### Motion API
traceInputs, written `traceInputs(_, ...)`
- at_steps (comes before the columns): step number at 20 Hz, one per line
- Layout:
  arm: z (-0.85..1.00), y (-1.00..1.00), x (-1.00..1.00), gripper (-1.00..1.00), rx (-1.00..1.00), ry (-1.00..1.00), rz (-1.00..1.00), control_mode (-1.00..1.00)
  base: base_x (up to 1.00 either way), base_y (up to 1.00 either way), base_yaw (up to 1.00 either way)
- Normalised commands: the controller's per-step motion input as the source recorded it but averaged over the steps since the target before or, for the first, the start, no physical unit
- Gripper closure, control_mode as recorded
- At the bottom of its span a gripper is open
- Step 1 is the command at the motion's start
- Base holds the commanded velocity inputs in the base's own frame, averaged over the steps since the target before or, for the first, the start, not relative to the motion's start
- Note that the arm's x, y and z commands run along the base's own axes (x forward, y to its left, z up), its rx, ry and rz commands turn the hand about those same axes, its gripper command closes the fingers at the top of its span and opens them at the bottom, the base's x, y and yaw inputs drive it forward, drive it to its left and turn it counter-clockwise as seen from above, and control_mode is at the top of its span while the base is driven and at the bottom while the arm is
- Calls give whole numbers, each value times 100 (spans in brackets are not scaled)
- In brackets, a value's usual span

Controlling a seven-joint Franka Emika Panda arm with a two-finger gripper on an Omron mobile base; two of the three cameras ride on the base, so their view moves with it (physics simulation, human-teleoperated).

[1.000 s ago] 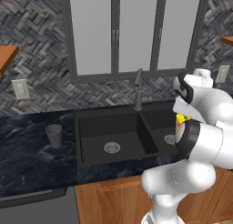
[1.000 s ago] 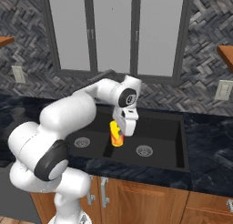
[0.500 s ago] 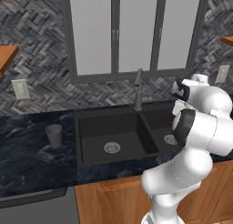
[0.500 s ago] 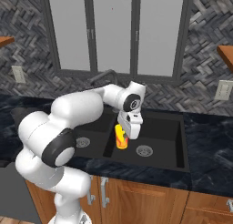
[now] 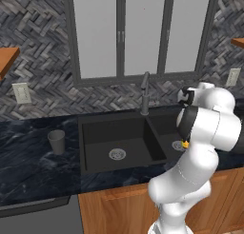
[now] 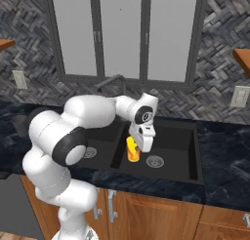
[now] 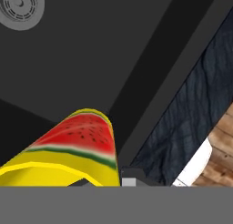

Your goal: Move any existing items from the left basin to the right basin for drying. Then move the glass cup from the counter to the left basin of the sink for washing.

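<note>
My gripper (image 6: 138, 147) is shut on the existing item, a tall yellow cup (image 6: 132, 151) with a watermelon print (image 7: 78, 148). It hangs low inside the right basin (image 6: 178, 141), just right of the sink's central divider and left of the round drain (image 6: 155, 161). In the left base view my arm hides most of the right basin (image 5: 164, 126), and a sliver of the yellow cup (image 5: 185, 144) peeks out. The left basin (image 5: 102, 135) holds nothing but its drain (image 5: 117, 154). The glass cup (image 5: 56, 141) stands upright on the counter (image 5: 28, 166), left of the sink.
A slim dark faucet (image 5: 145, 93) rises behind the divider. Wooden cabinets (image 6: 161, 210) run under the counter's front edge. White outlets (image 5: 21, 92) sit on the herringbone wall, and windows stand behind the sink.
The gripper has carried the yellow cup rightward past the divider and lower into the right basin. The glass cup has not moved.
</note>
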Motion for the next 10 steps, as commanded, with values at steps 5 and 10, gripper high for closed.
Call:
traceInputs(5, -29, -3, 17, 100, 0, -1, 0, -100, 0, 0, 0)
traceInputs(10, -29, 0, 15, 100, 0, -3, 0, -100, 0, 0, 0)
